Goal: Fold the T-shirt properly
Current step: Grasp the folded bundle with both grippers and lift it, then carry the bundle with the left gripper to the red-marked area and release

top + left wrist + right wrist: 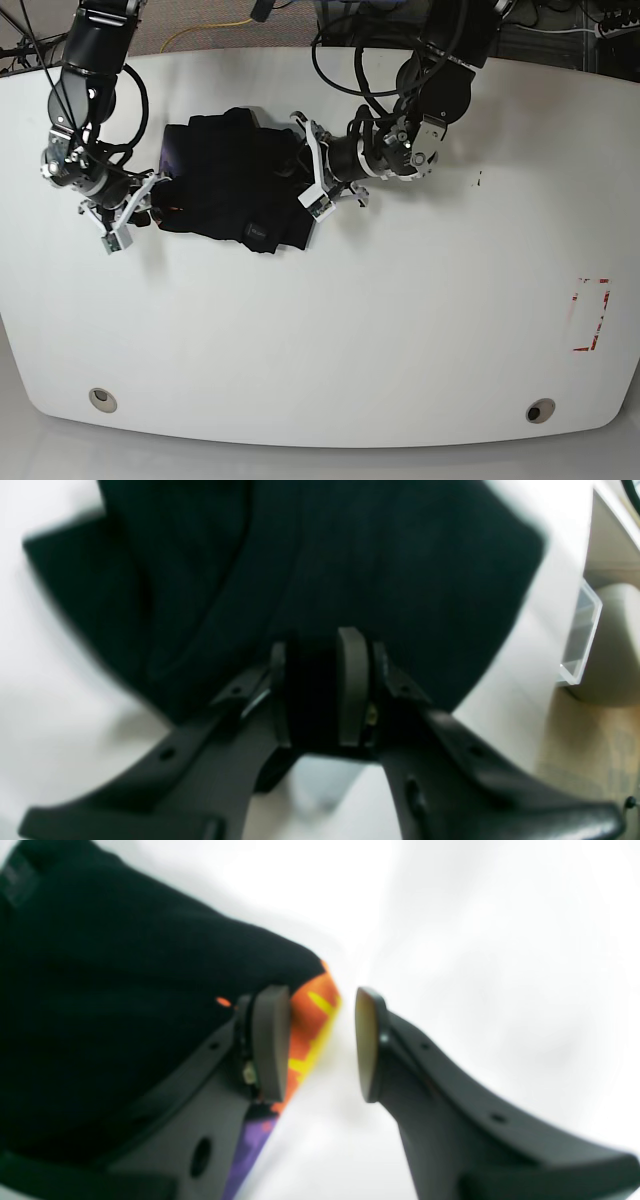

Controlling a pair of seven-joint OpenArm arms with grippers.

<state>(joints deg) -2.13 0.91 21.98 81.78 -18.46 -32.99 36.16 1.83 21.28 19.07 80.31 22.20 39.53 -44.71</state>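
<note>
White table (400, 330) is carrying the T-shirt (235, 180), which is lying bunched at its upper left between both arms. Left gripper (320, 690) is pinching a black fold of shirt. Right gripper (322, 1042) is standing spread, one pad (270, 1040) touching the orange-yellow print edge (312, 1025), holding nothing.
</note>
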